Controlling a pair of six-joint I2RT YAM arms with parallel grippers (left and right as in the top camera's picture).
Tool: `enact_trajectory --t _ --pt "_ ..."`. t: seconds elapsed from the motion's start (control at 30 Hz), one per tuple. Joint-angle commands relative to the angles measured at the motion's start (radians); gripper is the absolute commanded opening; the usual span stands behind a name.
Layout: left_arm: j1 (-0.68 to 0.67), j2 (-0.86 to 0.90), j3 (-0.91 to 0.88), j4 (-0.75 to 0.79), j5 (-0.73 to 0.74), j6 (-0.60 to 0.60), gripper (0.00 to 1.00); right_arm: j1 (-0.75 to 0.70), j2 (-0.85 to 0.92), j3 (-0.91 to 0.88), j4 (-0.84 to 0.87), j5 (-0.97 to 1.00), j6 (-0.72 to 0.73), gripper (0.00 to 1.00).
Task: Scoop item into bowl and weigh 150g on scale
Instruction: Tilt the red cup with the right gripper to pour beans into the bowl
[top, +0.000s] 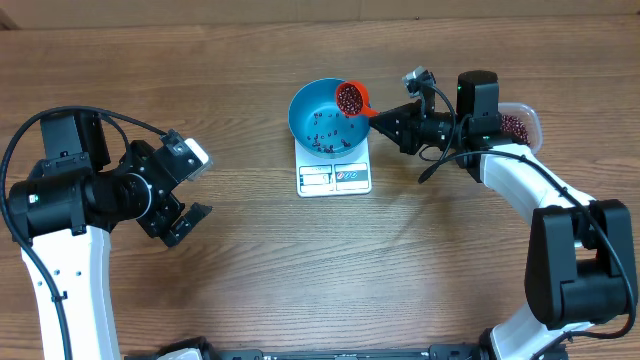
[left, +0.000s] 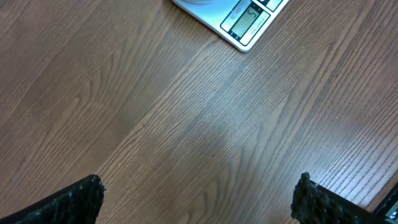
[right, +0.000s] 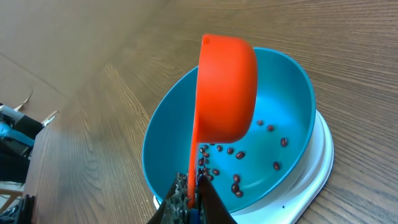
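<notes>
The red scoop (top: 352, 98) is held by its handle (right: 194, 146) in the right gripper (top: 383, 120), whose jaws are clamped shut on it. It is poised, tilted, over the rim of the blue bowl (top: 308, 112), so that what it carries is tipped inside and not onto the table (top: 250, 260). Beans (top: 349, 98) are seen in its cup from overhead, and only a thin scatter lies on the bowl's floor, so the weighing is judged to be at an early stage.

The bowl is set on the white scale (top: 334, 178) so that each addition is registered, and the display (left: 245, 22) edge is left uncovered. Its digits are too faint in the left wrist view to be read with confidence.

The remaining stock is kept in the clear tub (top: 522, 124) beside the right arm, within that arm's reach. The left gripper (top: 193, 186) is held wide open and empty over bare wood, well apart from the scale, where the pour is not obstructed.
</notes>
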Motion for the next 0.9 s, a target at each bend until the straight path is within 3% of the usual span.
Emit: enact_trajectory --t 0.0,0.63,0.87 --pt "0.000 0.002 0.002 0.000 -0.010 0.034 1.00 0.006 0.010 0.003 0.009 -0.001 -0.012 0.04" --pt "0.000 0.002 0.002 0.000 -0.010 0.034 1.00 0.027 0.010 0.003 0.043 0.050 -0.061 0.04" --pt "0.000 0.002 0.002 0.000 -0.010 0.034 1.00 0.116 0.008 0.004 0.039 0.222 -0.091 0.04"
